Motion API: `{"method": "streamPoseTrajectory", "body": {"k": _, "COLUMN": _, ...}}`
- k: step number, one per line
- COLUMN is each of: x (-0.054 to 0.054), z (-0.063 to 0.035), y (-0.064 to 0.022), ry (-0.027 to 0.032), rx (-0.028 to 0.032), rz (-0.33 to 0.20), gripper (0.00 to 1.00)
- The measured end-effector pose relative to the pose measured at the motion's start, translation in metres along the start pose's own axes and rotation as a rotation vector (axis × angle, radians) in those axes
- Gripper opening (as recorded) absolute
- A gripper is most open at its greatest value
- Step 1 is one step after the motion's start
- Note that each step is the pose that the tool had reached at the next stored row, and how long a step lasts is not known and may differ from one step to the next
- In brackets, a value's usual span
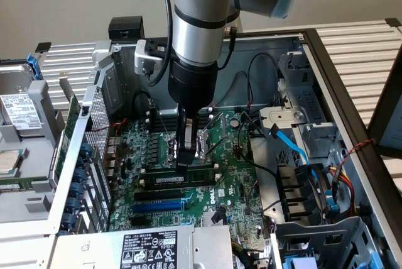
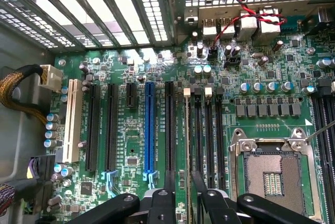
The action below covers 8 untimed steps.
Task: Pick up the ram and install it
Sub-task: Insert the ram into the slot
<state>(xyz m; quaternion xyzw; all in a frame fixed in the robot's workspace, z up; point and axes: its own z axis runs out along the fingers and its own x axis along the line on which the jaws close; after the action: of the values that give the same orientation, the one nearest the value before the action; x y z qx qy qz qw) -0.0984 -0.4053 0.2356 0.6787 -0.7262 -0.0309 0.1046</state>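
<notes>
The ram (image 1: 169, 181) is a thin green stick with a white label. It stands on edge in a slot of the green motherboard (image 1: 235, 184), inside the open computer case. In the wrist view the ram (image 2: 187, 145) runs edge-on between black memory slots (image 2: 209, 140). My gripper (image 1: 190, 161) hangs straight down over about the middle of the ram's length. Its black fingers (image 2: 168, 200) stand one on each side of the stick with a gap between them and it. The gripper (image 2: 186, 203) is open and holds nothing.
A metal CPU socket (image 2: 272, 174) lies beside the memory slots. A long blue slot (image 2: 149, 130) and black expansion slots lie on the other side. Blue cables (image 1: 295, 149) and drive bays crowd the exterior view's right. A labelled power supply (image 1: 147, 250) sits at the front.
</notes>
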Motion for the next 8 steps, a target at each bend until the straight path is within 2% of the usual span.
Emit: {"method": "streamPoseTrajectory", "body": {"k": 8, "x": 0.0, "z": 0.0, "y": 0.0, "ry": 0.0, "rx": 0.0, "rz": 0.0, "gripper": 0.26}}
